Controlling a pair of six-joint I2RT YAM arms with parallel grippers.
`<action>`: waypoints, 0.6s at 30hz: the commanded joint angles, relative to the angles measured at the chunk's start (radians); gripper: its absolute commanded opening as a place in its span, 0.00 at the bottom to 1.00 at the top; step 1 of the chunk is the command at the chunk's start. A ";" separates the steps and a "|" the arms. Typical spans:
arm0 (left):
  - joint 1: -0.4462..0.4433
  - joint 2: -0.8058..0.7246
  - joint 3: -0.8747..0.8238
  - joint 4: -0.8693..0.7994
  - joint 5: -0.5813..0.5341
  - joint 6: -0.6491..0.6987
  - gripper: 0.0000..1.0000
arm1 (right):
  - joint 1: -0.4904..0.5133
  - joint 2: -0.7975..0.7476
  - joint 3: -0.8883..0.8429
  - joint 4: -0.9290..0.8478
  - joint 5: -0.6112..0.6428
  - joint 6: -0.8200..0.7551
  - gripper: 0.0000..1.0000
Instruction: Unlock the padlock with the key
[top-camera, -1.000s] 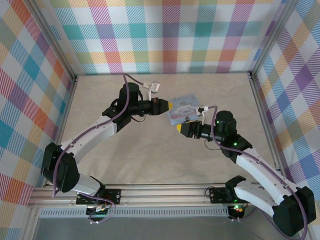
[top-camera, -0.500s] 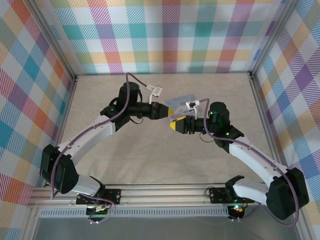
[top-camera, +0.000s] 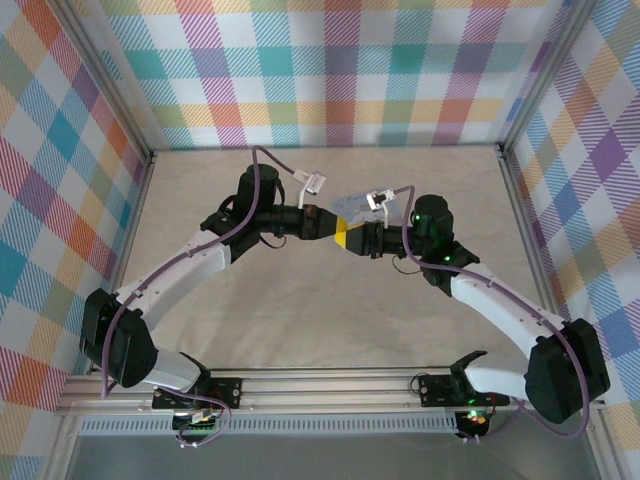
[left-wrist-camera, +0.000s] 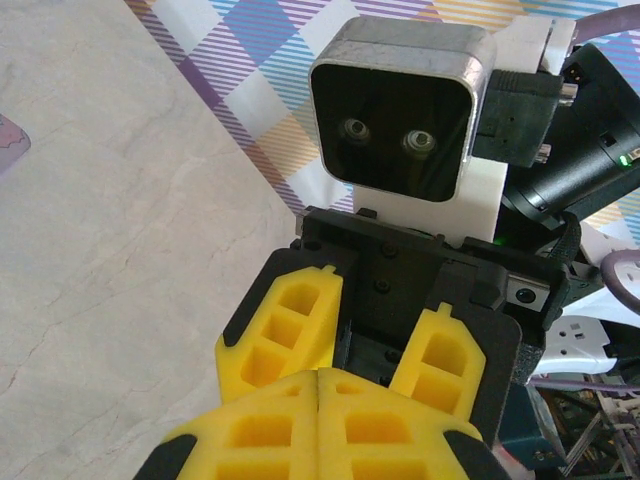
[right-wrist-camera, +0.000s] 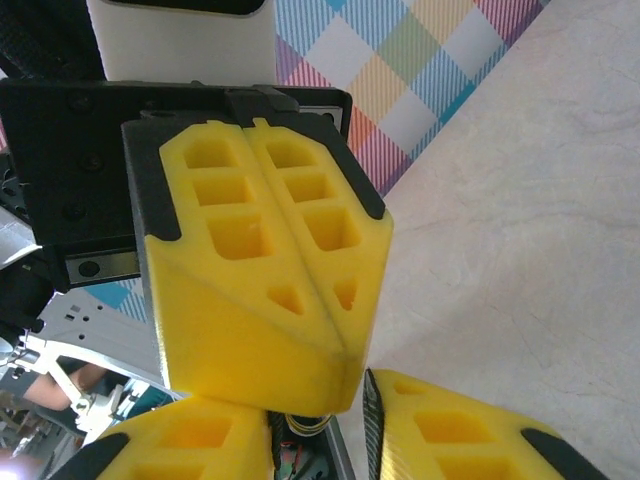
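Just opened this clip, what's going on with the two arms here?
Both arms are reaching to the middle of the table, pincers nose to nose close to a light-blue printed mat. The left pincer is shut, and its tip points into the gap between the parted fingers of the right pincer. What, if anything, is pinched there is hidden by the yellow pads, so the unlocking cannot be judged.
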 joint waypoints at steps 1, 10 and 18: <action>-0.009 -0.018 0.004 0.011 0.022 0.018 0.00 | 0.011 0.010 0.033 0.061 -0.017 0.016 0.24; -0.009 -0.024 0.003 0.024 0.002 0.003 0.09 | 0.012 -0.015 0.012 0.035 0.031 0.007 0.00; 0.022 -0.067 -0.031 0.120 -0.114 -0.116 0.47 | 0.014 -0.076 -0.060 -0.010 0.121 0.022 0.00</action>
